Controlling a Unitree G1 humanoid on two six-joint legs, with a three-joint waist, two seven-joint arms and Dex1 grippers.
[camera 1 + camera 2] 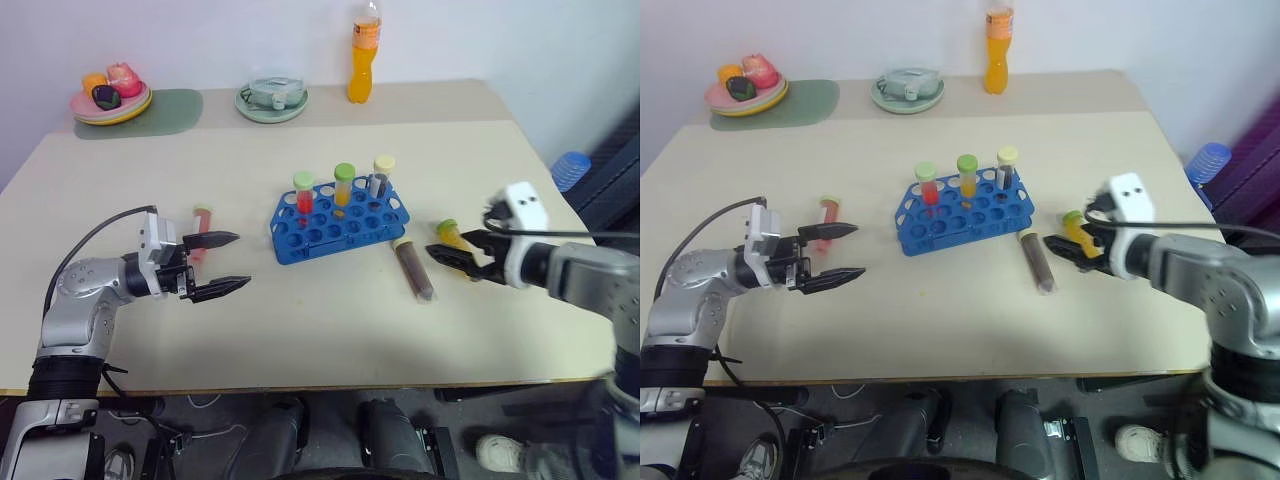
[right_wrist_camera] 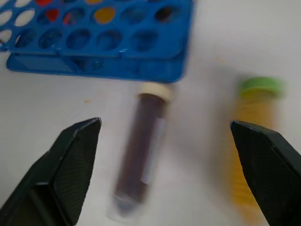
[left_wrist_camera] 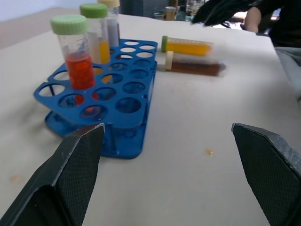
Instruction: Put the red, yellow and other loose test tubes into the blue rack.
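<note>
Left eye view showed the left gripper [image 1: 225,263] at the near left of the table [image 1: 300,340], its two black fingers spread wide and holding nothing. A loose tube with red liquid [image 1: 202,222] lay just beyond its upper finger, at about 11 o'clock from the fingertips. The right gripper [image 1: 455,253] was at the near right, also wide apart and empty. A brown tube with a cream cap [image 1: 414,269] lay on the table at 9 o'clock from this gripper, near it. A yellow tube with a green cap [image 1: 450,232] lay at 12 o'clock, just beside the fingers. Farther, at the table's middle, the blue rack [image 1: 338,222] held three upright tubes.
</note>
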